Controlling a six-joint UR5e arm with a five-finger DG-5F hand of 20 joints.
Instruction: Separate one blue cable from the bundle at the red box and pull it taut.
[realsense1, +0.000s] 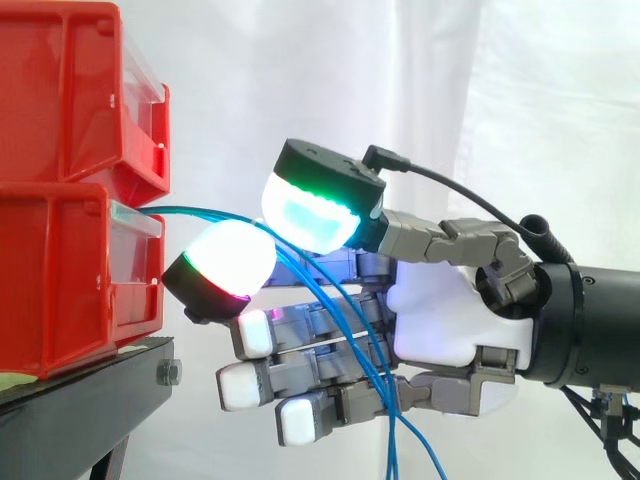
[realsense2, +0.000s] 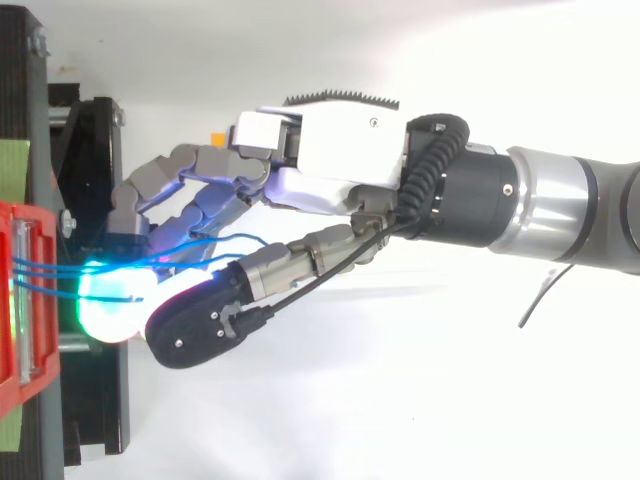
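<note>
**Blue cables (realsense1: 370, 362) pinched between two glowing pads**

Nearest the side camera, the blue cables slant down across the front of the straight lower fingers (realsense1: 300, 385) and run off the bottom edge, so their far ends are cut off. Their start is hidden too. They come out over the clear front lip of the lower red bin (realsense1: 70, 270), and nothing of them inside it can be made out. How many strands are caught is hard to tell, since they bunch where the pads meet.

From the bin the strands arch slackly to the hand (realsense1: 440, 320). They pass over the white, red-rimmed lower pad (realsense1: 228, 258) and under the green-cyan upper pad (realsense1: 320, 210). Those two pads face each other and close on the cables in a pinch. The remaining fingers lie straight beneath, pointing at the bin, with the strands draped against them. From above, the cables leave the bin and cross the top of the lower pad.

An upper red bin (realsense1: 70, 90) sits stacked on the lower one, both on a black stand (realsense1: 80, 410) with a bolt (realsense1: 170, 372) in its edge. A white curtain (realsense1: 520, 100) hangs behind.
</note>
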